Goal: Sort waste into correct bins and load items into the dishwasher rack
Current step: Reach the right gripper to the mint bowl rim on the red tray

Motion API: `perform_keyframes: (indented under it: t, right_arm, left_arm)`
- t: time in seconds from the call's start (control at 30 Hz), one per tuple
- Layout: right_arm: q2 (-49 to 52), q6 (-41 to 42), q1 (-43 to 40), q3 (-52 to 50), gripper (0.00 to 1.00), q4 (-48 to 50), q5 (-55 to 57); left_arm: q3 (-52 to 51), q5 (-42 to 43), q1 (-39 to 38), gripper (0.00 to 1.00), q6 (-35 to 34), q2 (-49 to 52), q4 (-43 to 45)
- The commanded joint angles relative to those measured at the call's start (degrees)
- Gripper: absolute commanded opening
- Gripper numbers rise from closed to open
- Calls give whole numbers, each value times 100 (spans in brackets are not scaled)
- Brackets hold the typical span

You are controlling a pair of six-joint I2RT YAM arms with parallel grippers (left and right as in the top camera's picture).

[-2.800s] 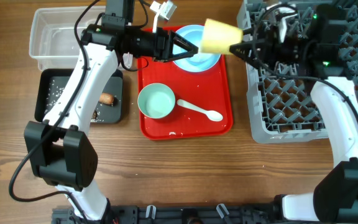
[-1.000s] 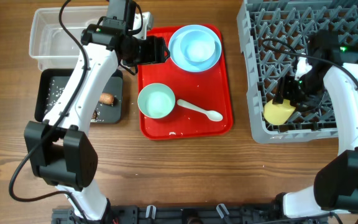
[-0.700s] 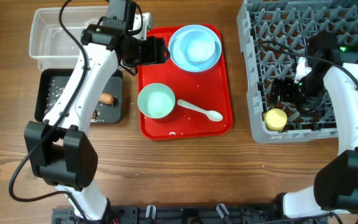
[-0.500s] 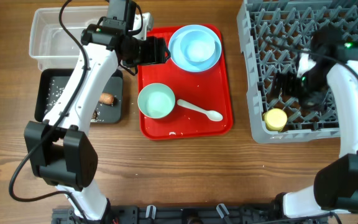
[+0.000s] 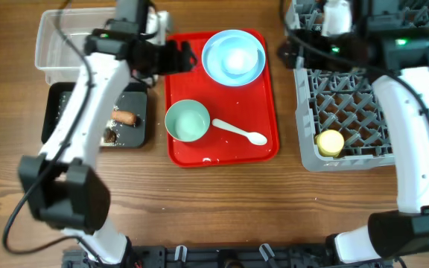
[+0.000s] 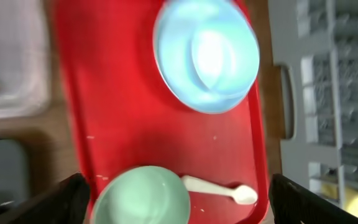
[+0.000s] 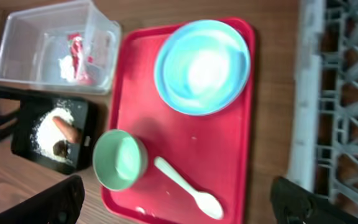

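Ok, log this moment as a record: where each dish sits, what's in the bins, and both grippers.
grey plastic dishwasher rack: small yellow cup
flat red serving tray: pale blue bowl on light blue round plate; mint-green bowl; white spoon
clear plastic tub: red-and-white wrapper, crumpled white tissue
shallow black tray: loose white rice, orange-brown sausage piece, dark brown lump
left gripper: open, empty
right gripper: open, empty

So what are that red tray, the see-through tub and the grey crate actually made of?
All look like plastic, though that's a guess. The red tray is smooth, slightly glossy, with a moulded raised rim. The tub is translucent, faintly cloudy, the red-and-white wrapper visible inside. The grey crate is matte, a moulded grid with upright pegs.
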Motion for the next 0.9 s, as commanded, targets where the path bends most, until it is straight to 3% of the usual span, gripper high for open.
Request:
perform_keyframes:
  t: [0.0,0.07,0.37,0.43,0.47,0.63,0.8,0.87]
  right_arm:
    - [63,723,487,79,96,382,802]
    - [295,774,791,48,95,612,883]
    - [1832,1019,1904,48,89,431,409]
    - [2164,1099,2100,48,86,341,407]
    - [2321,1121,2203,48,85,332,387]
    - [2865,1141,2562,42,71,437,369]
    - [2949,1163,2568,-407,48,739,671]
    - [2953,1209,2570,-546,34,885,669]
  left_arm:
    - [39,-282,721,94,44,-782,-317]
    - [39,-442,1261,100,46,-883,-649]
    - [39,-426,2328,100,0,-866,-1381]
    - [39,59,2334,100,-903,-866,-1436]
    - [39,59,2321,100,-1029,-866,-1436]
    - [39,59,2326,100,-1025,-866,-1436]
    - [39,59,2328,100,-1025,-866,-1436]
    - [39,59,2328,100,-1025,-866,-1436]
